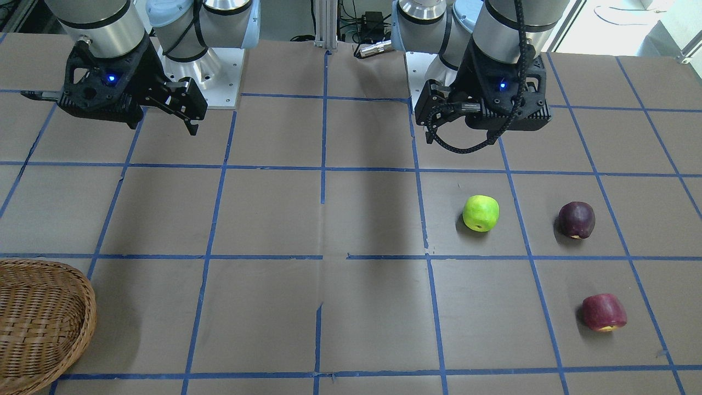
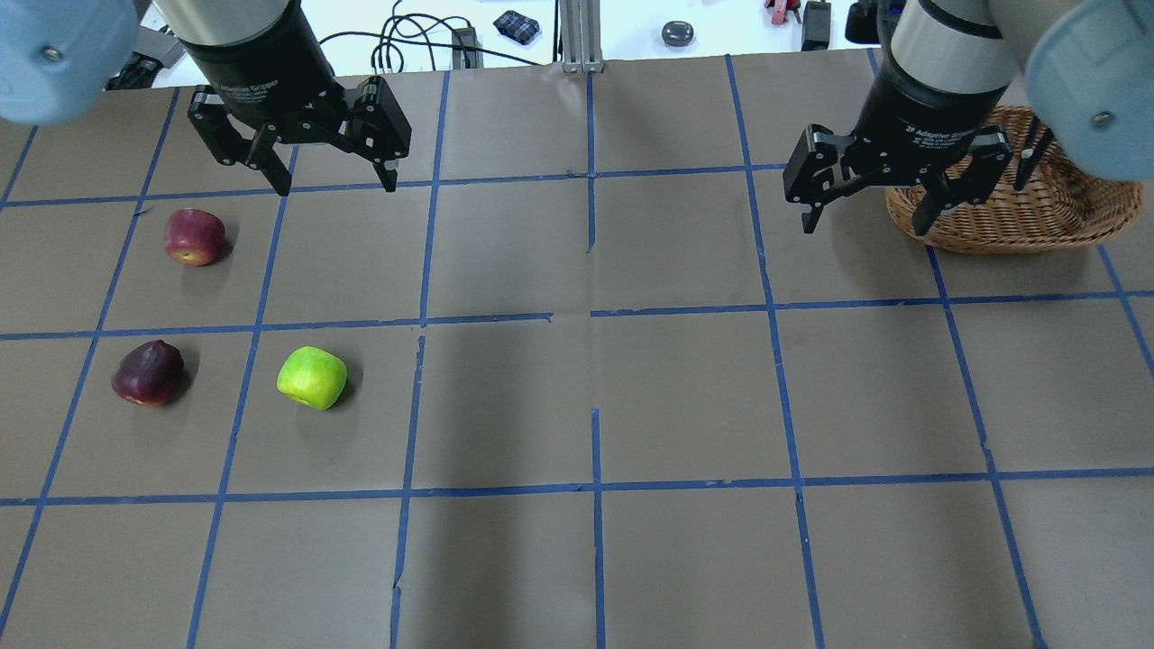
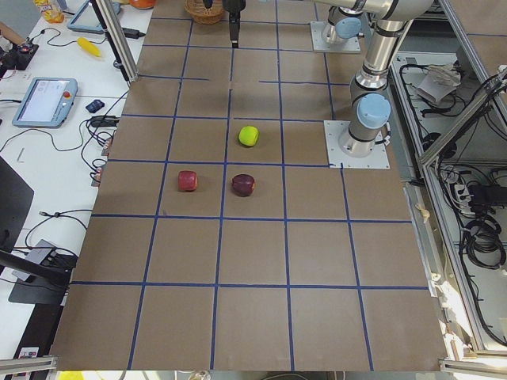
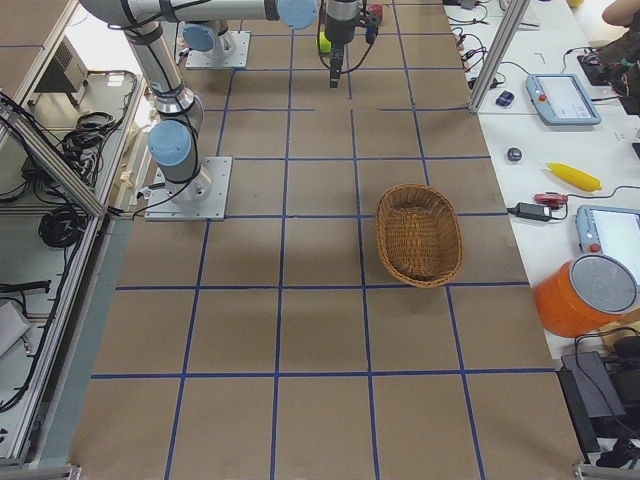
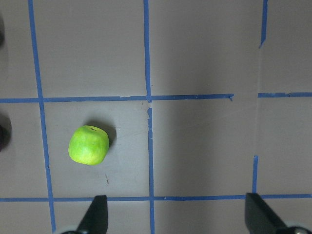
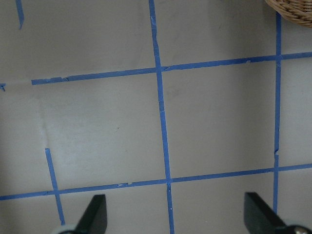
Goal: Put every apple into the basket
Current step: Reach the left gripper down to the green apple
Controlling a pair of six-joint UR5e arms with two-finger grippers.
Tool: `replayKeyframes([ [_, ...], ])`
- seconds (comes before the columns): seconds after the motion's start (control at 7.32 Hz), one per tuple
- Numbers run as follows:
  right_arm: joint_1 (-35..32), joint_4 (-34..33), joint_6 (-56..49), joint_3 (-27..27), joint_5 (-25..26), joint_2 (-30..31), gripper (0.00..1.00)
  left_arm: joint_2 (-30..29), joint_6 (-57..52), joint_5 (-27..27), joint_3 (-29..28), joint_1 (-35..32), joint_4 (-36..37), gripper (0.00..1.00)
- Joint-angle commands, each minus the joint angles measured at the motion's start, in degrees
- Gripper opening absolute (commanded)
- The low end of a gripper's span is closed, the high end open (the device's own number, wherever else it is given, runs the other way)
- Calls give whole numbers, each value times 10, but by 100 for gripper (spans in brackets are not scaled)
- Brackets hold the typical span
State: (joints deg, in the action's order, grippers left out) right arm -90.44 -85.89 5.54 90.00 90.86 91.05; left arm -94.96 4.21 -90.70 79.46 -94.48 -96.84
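Note:
Three apples lie on the table on my left side: a yellow-green apple [image 2: 312, 378] [image 1: 481, 213], a dark purplish-red apple [image 2: 147, 373] [image 1: 577, 220] and a brighter red apple [image 2: 194, 237] [image 1: 604, 312]. The wicker basket [image 2: 1010, 239] [image 1: 88, 312] stands empty at the far right. My left gripper [image 2: 336, 185] hangs open and empty above the table, to the right of the apples; its wrist view shows the green apple [image 5: 88, 145] ahead of the fingers. My right gripper [image 2: 864, 225] is open and empty, just left of the basket, whose rim [image 6: 292, 9] shows in its wrist view.
The table is brown with a grid of blue tape lines [image 2: 595, 315]. Cables and small devices [image 2: 514, 25] lie past the far edge. The arm bases [image 1: 203, 71] stand at the robot's side of the table.

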Motion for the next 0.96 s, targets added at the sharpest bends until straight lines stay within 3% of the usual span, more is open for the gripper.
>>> replayKeyframes([
  [0.0,0,0,0,0,-1,0,100,-1,0,-1,1,0,1,100],
  [0.82,0,1,-4,0,0,0,100,-5,-3,-8,15,19,0,100],
])
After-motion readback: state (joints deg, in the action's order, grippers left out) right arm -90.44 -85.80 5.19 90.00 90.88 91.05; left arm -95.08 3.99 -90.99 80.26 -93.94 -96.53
